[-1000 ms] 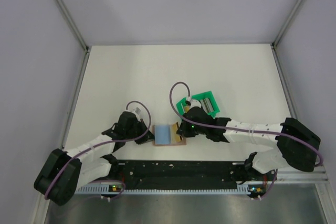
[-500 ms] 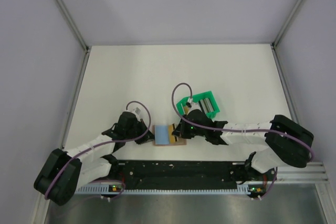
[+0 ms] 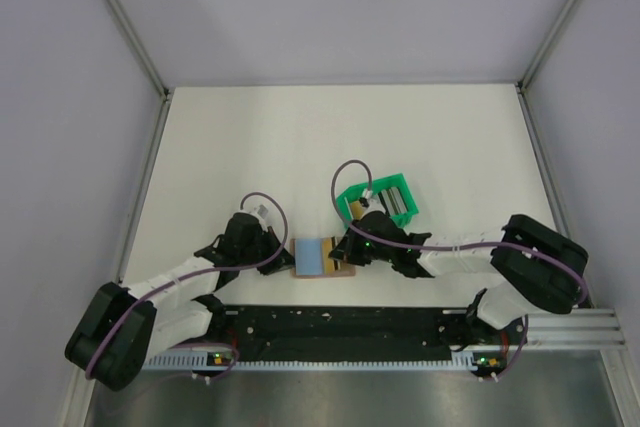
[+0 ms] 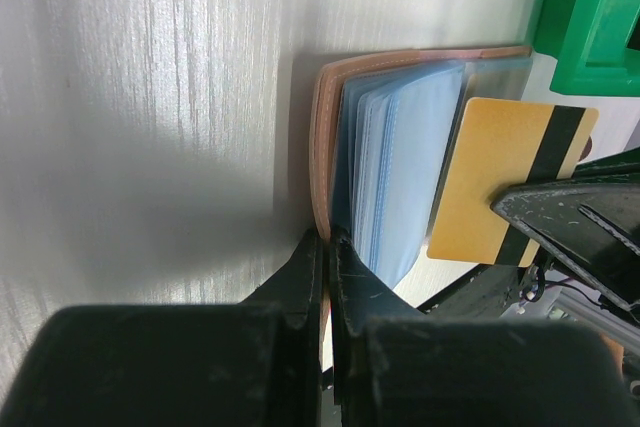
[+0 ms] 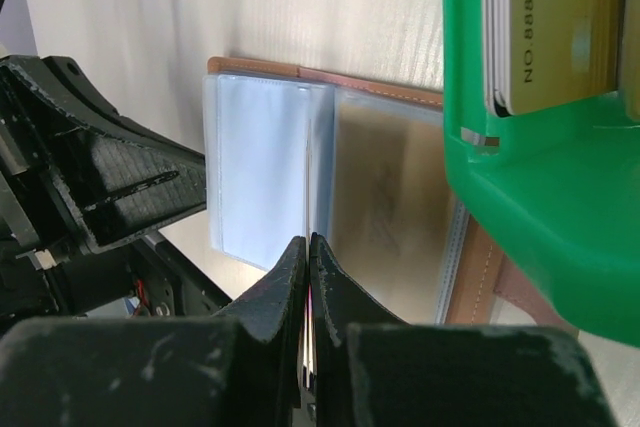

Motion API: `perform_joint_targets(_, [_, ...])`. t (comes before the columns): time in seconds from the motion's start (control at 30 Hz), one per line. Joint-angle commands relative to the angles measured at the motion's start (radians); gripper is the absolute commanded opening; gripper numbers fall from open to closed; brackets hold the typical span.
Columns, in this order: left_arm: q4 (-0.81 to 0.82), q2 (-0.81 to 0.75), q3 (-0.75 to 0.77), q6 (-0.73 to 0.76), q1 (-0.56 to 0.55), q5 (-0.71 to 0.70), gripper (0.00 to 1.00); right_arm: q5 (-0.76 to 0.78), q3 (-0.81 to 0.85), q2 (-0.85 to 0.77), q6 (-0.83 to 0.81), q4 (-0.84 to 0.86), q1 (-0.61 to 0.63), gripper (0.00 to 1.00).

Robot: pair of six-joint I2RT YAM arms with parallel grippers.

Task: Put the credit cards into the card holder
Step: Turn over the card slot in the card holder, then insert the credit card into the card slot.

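The card holder (image 3: 322, 259) is lying open near the near edge of the bench (image 3: 300, 137), between my two arms. My left tool (image 4: 327, 239) is pinching its tan cover edge, pinning it. My right tool (image 5: 307, 242) is clamping a yellow-gold card (image 4: 505, 182), which I am feeding into a clear sleeve (image 4: 495, 75). Next, I judge, comes a straight push along that slot. The green tray (image 3: 372, 187), just beyond the holder, is holding more credit cards (image 5: 545, 27).

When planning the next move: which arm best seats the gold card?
Right, likely. The right gripper holds the gold card at the card holder; the left gripper is pinching the holder's edge.
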Motion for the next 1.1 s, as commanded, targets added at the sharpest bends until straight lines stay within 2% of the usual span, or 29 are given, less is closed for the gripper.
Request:
perform_joint_targets(0.0, [-0.018, 0.018, -0.021, 0.010, -0.002, -0.039, 0.00, -0.001, 0.001, 0.030, 0.019, 0.061, -0.020, 0.00])
perform_joint_targets(0.33, [-0.018, 0.023, -0.020, 0.016, -0.002, -0.034, 0.00, -0.060, -0.017, 0.076, 0.020, 0.139, -0.032, 0.00])
perform_joint_targets(1.07, [0.024, 0.026, -0.029, 0.007, -0.001, -0.033, 0.00, -0.061, -0.016, 0.131, 0.025, 0.086, -0.037, 0.00])
